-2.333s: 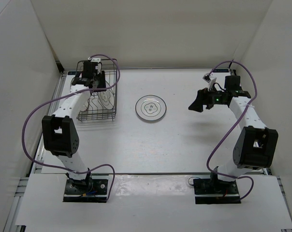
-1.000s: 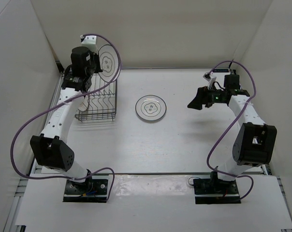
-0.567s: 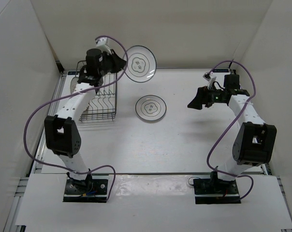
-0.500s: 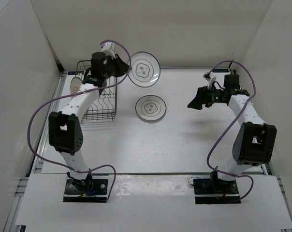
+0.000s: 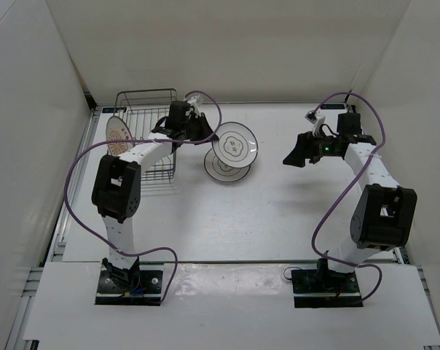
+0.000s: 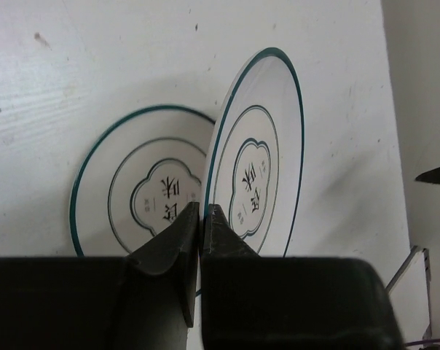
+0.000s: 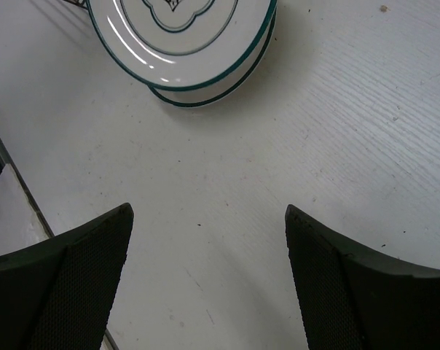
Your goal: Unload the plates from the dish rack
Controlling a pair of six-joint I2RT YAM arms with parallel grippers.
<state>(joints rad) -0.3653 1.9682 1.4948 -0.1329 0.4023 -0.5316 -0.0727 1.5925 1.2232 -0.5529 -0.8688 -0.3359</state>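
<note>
White table bears dish rack holding orange plate.

a robotics lab test cell: plain white panels box in a bare white counter, with two robot arms bolted at its near edge on base plates and purple cables looping loose.
</note>
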